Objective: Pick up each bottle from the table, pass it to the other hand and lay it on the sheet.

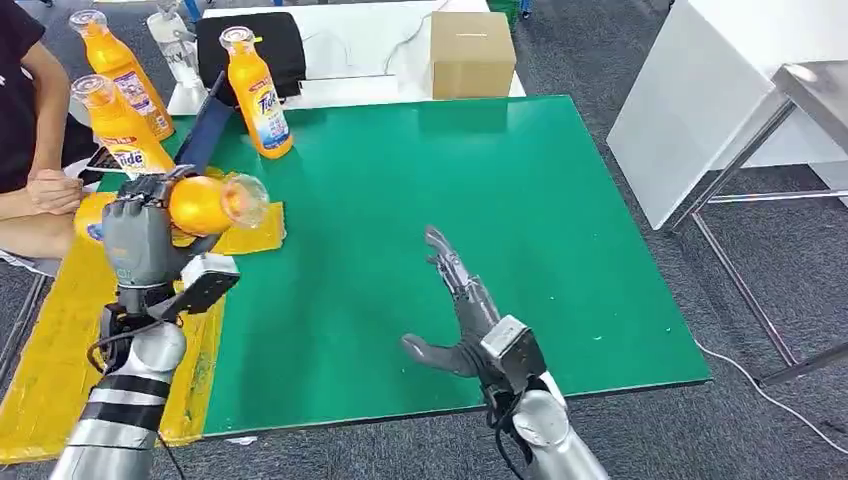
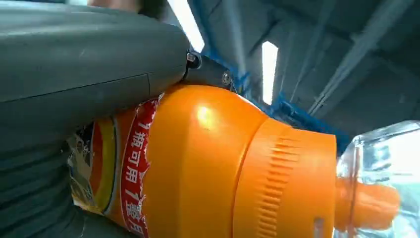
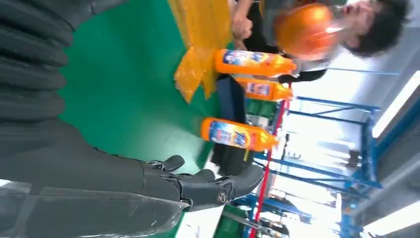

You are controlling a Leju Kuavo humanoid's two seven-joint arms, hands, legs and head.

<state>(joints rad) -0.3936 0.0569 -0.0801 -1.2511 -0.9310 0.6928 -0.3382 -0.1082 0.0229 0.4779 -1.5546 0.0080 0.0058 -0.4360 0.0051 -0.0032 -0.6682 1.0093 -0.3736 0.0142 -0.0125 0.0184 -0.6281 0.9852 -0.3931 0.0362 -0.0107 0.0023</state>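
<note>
My left hand (image 1: 140, 235) clamps the orange plastic detergent bottle (image 1: 208, 203), cap pointing toward my right hand (image 1: 462, 305), which waits empty, fingers spread. I should lower it level onto the yellow sheet (image 1: 45, 340) beneath.

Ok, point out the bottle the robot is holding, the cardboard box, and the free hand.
held bottle (image 1: 200, 203), head view, orange body.
cardboard box (image 1: 472, 60), head view, front face.
right hand (image 1: 462, 320), head view, palm.
</note>
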